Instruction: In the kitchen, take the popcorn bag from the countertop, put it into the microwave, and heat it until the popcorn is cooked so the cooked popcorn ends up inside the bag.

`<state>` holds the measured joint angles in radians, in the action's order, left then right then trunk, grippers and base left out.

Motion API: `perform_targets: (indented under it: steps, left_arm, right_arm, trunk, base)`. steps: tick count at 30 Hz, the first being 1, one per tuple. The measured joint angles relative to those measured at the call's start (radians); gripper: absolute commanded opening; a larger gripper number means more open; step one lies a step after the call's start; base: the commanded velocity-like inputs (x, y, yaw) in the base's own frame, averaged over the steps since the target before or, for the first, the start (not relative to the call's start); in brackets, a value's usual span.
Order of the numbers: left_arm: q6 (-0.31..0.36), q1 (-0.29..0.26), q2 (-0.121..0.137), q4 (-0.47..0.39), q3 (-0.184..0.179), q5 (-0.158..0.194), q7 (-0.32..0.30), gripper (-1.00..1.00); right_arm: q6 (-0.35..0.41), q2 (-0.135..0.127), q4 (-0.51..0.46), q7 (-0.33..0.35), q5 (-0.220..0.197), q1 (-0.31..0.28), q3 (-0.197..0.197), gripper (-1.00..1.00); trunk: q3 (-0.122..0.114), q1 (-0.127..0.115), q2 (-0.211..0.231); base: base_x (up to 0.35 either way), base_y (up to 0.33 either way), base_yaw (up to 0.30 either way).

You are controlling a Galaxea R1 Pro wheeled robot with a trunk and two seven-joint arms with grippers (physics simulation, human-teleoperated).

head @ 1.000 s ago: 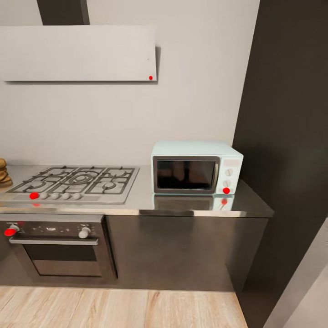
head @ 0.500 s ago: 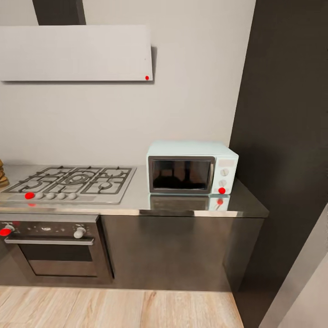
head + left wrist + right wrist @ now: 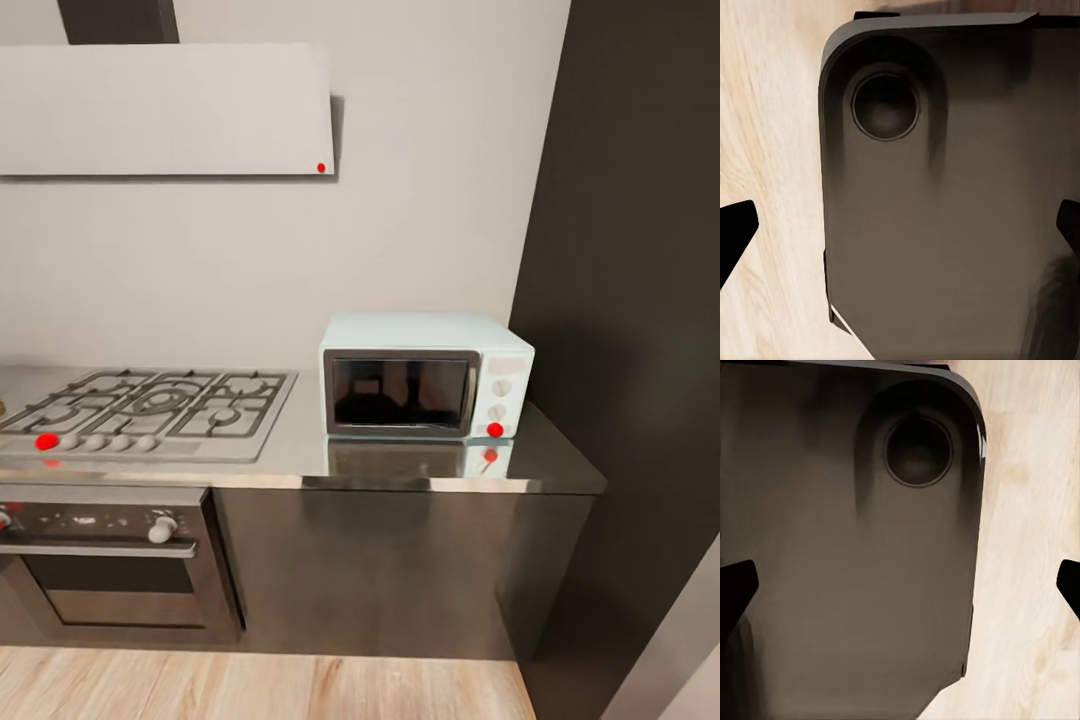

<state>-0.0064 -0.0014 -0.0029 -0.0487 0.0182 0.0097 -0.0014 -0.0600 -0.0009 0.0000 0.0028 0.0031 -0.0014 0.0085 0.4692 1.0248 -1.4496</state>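
The pale mint-blue microwave (image 3: 425, 375) stands on the right part of the glossy steel countertop (image 3: 300, 440), its dark glass door closed and its knobs on the white panel at its right. The popcorn bag and the popcorn are out of view. In the left wrist view my left gripper (image 3: 900, 229) is open, its dark fingertips (image 3: 736, 229) far apart over my own dark base and the wooden floor. In the right wrist view my right gripper (image 3: 900, 585) is open in the same way, with nothing between its fingers.
A steel gas hob (image 3: 150, 400) with grates lies left of the microwave, over a built-in oven (image 3: 100, 560). A grey range hood (image 3: 165, 110) hangs on the wall above. A dark tall panel (image 3: 640, 300) closes the counter's right end. Light wooden floor (image 3: 260, 685) lies in front.
The whole head view has shifted: the camera moved nearer the counter and a little right. A brown thing at the left edge has slid out of the picture. Nothing itself moved.
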Motion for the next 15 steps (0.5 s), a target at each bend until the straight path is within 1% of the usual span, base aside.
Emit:
perform_targets:
  steps: [6, 11, 15]
  left_arm:
    - [0.0, 0.0, 0.0, 0.0, 0.0, 0.0, 0.0, 1.0]
    - [0.0, 0.0, 0.0, 0.0, 0.0, 0.0, 0.0, 1.0]
    - [0.0, 0.0, -0.001, 0.0, 0.001, 0.0, 0.0, 1.0]
  right_arm:
    - [0.001, -0.002, 0.0, 0.0, -0.001, 0.0, 0.0, 1.0]
    - [0.001, 0.001, -0.001, -0.01, 0.006, 0.0, 0.001, 1.0]
    - [0.009, 0.003, -0.034, -0.011, 0.007, 0.0, -0.001, 1.0]
  trunk:
    - [0.0, 0.0, 0.0]
    - [0.0, 0.0, 0.0]
    - [0.0, 0.0, 0.0]
  base:
    - [0.017, 0.0, 0.0]
    - [0.0, 0.0, 0.0]
    - [0.0, 0.0, 0.0]
